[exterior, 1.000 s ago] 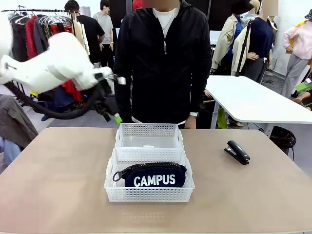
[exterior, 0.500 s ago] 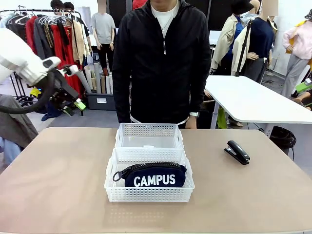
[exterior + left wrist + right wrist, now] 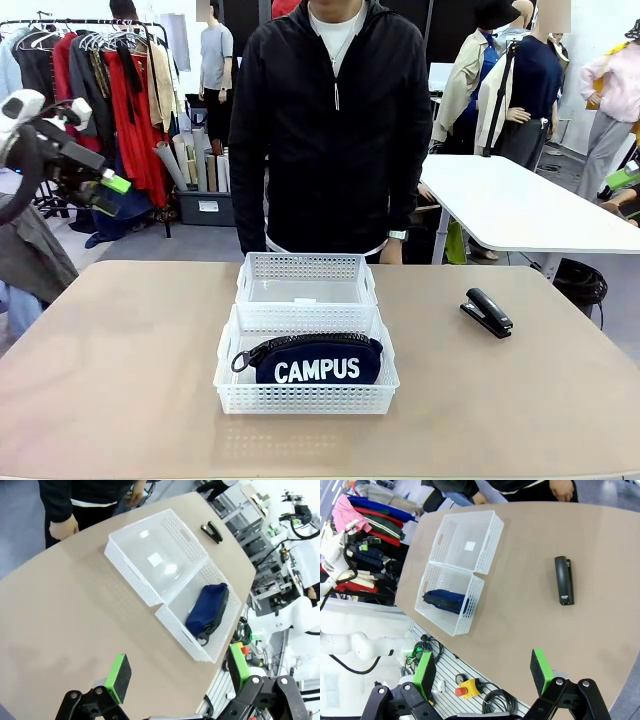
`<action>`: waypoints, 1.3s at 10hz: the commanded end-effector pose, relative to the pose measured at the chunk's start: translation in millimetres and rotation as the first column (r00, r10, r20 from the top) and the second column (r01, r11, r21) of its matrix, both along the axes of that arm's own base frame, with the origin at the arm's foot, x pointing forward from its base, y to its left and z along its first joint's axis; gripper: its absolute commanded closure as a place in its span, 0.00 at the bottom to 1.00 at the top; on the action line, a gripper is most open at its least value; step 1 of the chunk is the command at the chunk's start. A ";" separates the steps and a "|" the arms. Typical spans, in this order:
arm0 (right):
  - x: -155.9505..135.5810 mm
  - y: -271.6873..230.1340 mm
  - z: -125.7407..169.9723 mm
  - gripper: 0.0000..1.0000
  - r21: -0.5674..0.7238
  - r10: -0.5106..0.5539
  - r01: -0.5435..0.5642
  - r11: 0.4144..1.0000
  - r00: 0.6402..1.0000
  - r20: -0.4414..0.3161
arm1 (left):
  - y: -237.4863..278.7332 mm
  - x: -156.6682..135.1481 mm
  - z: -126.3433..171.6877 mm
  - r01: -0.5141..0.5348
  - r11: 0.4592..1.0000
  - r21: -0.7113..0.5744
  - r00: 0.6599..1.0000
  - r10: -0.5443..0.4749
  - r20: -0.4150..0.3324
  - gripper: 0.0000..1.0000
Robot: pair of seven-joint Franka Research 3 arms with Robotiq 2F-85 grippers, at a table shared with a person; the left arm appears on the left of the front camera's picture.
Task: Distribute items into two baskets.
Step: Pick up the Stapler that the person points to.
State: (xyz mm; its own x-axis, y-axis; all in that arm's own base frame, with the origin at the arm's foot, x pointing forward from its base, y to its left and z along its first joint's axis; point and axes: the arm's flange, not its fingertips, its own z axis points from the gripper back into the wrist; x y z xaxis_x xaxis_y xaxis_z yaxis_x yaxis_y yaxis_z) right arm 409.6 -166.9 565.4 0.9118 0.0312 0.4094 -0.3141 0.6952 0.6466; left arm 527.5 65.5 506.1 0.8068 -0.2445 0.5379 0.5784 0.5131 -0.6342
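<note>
Tan table [image 3: 120, 380]: pouch [image 3: 318, 362] in near basket [image 3: 305, 398]; stapler [image 3: 487, 312] apart, right.

On the tan table [image 3: 120, 360], the near white lattice plastic basket [image 3: 305, 402] touches the far matching basket [image 3: 305, 266] behind it. A navy soft zip pouch [image 3: 316, 366] lies in the near one. A small black desk stapler [image 3: 487, 312] lies on the table to their right, well apart.
</note>
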 end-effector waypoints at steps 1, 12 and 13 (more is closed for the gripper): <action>0.8 0.8 3.2 0.00 -0.002 0.000 0.000 1.000 1.000 0.006 | 16.6 -12.3 -14.6 0.030 0.998 -0.057 0.999 -0.029 0.030 0.00; 0.8 0.8 3.2 0.00 -0.002 0.000 0.000 1.000 1.000 0.006 | 49.4 -23.1 -8.2 0.017 0.986 -0.166 0.995 -0.001 0.097 0.00; 0.8 0.8 3.2 0.00 -0.002 0.000 0.000 1.000 1.000 0.006 | 50.0 -23.5 -9.8 -0.002 0.991 -0.131 0.998 0.011 0.069 0.00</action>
State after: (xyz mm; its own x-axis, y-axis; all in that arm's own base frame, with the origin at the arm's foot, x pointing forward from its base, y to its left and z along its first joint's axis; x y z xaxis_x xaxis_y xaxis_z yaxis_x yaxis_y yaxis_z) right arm 409.6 -166.9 565.4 0.9118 0.0312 0.4094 -0.3140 0.6952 0.6466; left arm 504.1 115.3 495.4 0.7678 -0.1651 0.6190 0.6208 0.4304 -0.6553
